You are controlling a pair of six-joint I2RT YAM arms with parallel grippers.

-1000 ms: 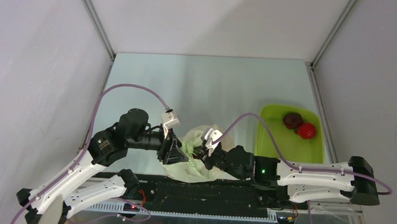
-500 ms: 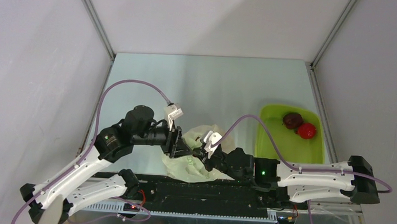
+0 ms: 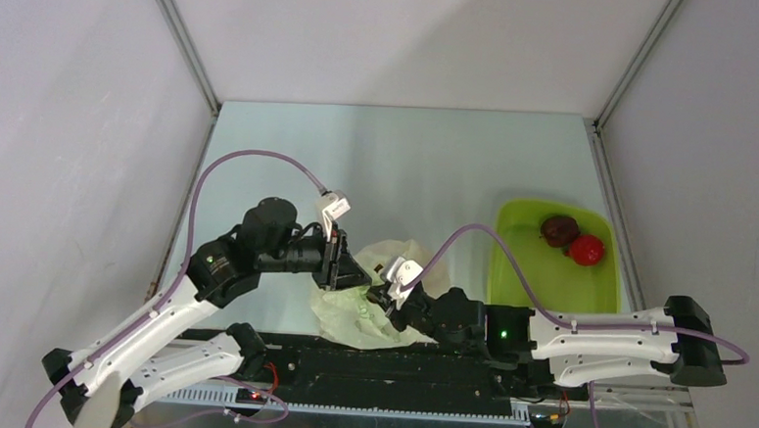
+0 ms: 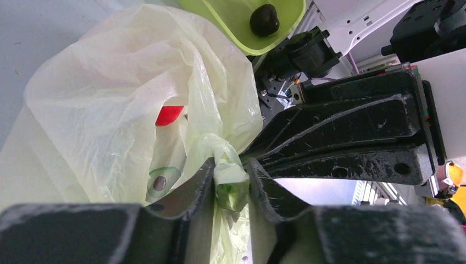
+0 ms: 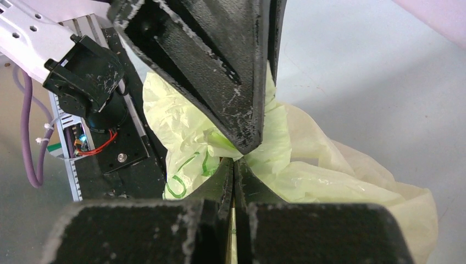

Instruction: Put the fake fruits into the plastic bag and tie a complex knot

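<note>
The plastic bag (image 3: 376, 297) lies near the table's front edge, pale cream film with green prints. A red fruit (image 4: 168, 115) shows through its film. My left gripper (image 3: 353, 271) is shut on a bunched twist of the bag's film (image 4: 229, 176). My right gripper (image 3: 383, 295) is shut on thin film of the bag (image 5: 275, 148), tip to tip with the left fingers (image 5: 220, 71). A dark maroon fruit (image 3: 558, 229) and a red fruit (image 3: 586, 249) lie in the lime-green tray (image 3: 510, 270). Whether a knot is formed I cannot tell.
The lime-green tray stands at the right, near the right wall. The black rail (image 3: 397, 372) of the arm bases runs along the front edge just in front of the bag. Purple cables (image 3: 251, 158) arch over both arms.
My left gripper has moved right and slightly back along the bag's top, closing in on the right gripper. My right gripper has stayed almost in place. The bag's top has bunched up between them.
</note>
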